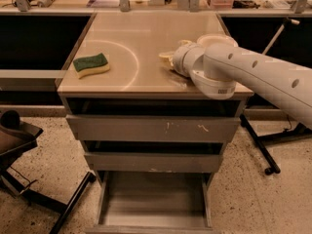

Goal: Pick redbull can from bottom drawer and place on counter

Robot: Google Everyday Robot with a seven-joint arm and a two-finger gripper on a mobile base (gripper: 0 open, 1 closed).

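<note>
Redbull can is not to be made out with any certainty in the camera view: no slim silvery shape shows on the drawer floor, and where it lies relative to the gripper cannot be told. The gripper [168, 58] sits low over the right half of the counter, its cream tip pointing left toward the faint pale arc [135, 57], with the bulky white wrist and arm [263, 74] reaching in from the right and covering the counter's near right corner. The gripper is spread, but whether it is holding the redbull can cannot be told, since the wrist hides most of it. A green-and-yellow sponge [91, 65] lies on the left side of the counter, well apart from the gripper. Below, the two wider scratched-front drawers [153, 129] are closed, and the bottom drawer [153, 199] is pulled out toward the camera, showing a plain grey floor between low sides.
</note>
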